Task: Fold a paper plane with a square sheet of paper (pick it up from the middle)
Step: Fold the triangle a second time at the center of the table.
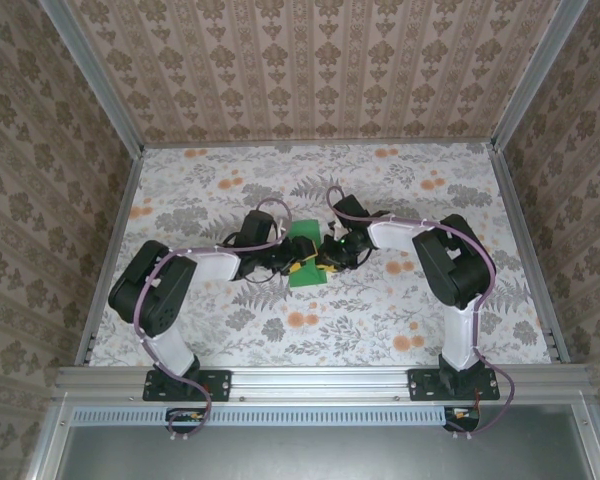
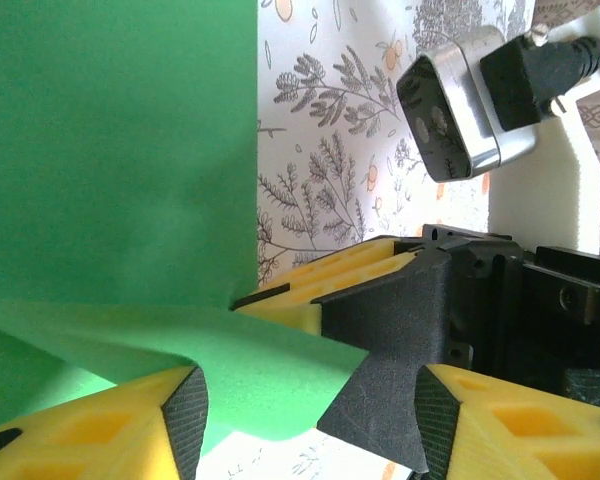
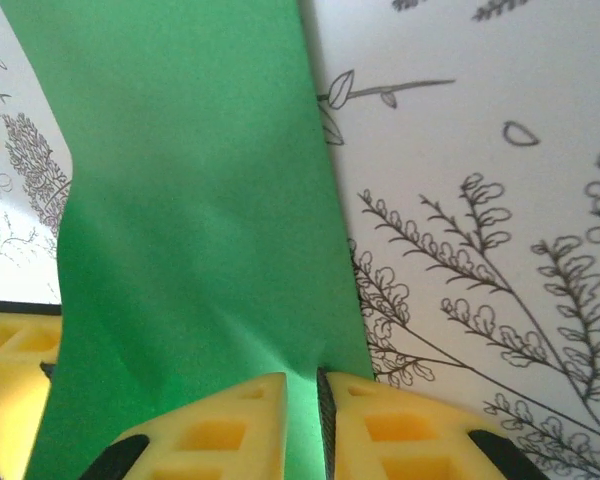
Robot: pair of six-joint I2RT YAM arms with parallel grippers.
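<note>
Most of the space between the papered walls is a white, fern-and-flower printed tabletop point(image 1: 230, 340). Two black and white robot arms reach in from its near edge, the left arm point(image 1: 155, 290) and the right arm point(image 1: 450, 265), and their wrists meet near the tabletop's centre. There lies the thin, bright green square sheet of paper point(image 1: 302, 235), mostly flat, with its middle part hidden under the two grippers.

The left gripper point(image 2: 305, 400), with yellow-and-black fingers, has its jaws wide apart. A lifted flap of the sheet curls across the gap between them, but nothing is clamped there. The right gripper point(image 3: 302, 390) has its jaws almost together, pinching one edge of the sheet. Small wrinkles spread out from that pinch.

The step in hand looks like an early fold, with one edge raised and no sharp crease visible yet. To do it well, the right jaws should probably hold their thin pinch and carry the edge low across the sheet, so the paper rolls over and does not drag along the tabletop. The left jaws could close on the flap or press down on the flat part to keep it from sliding. The two edges should line up before anything flattens the fold, because a slanted first crease would likely skew the plane.
</note>
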